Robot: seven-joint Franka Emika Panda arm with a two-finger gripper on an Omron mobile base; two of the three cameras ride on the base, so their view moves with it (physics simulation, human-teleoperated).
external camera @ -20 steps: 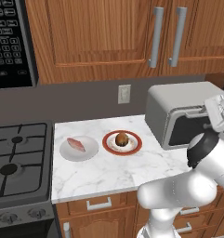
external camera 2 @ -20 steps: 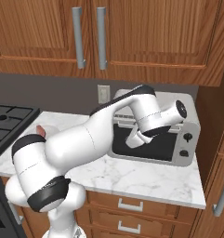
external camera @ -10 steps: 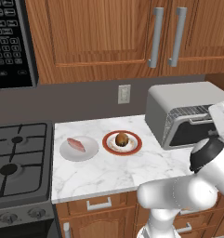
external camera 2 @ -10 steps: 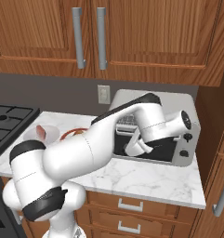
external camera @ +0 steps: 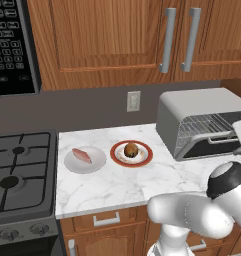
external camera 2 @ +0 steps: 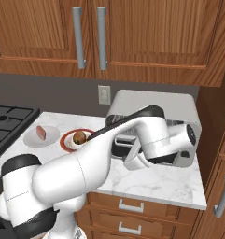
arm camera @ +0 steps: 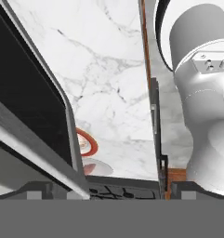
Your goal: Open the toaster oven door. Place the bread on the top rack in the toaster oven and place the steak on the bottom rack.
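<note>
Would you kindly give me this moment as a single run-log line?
toaster oven door: open, racks exposed | gripper: open, holding nothing | bread: on red-rimmed plate | steak: on white plate | loading not yet begun

Toaster oven [external camera: 202, 107] matt grey metal; wire racks [external camera: 207, 125] silvery; counter [external camera: 112, 182] polished white marble; cabinets [external camera: 102, 40] wood.

So the left base cam sits behind the arm, looking forward and down at the counter [external camera: 107, 185], with the toaster oven [external camera: 202, 120] off to its right. The right base cam covers the same counter [external camera 2: 170, 182] and toaster oven [external camera 2: 153, 100] from the other side, closer in. The hand cam is right up against the toaster oven door [arm camera: 29, 107], looking along it down onto the marble.
</note>
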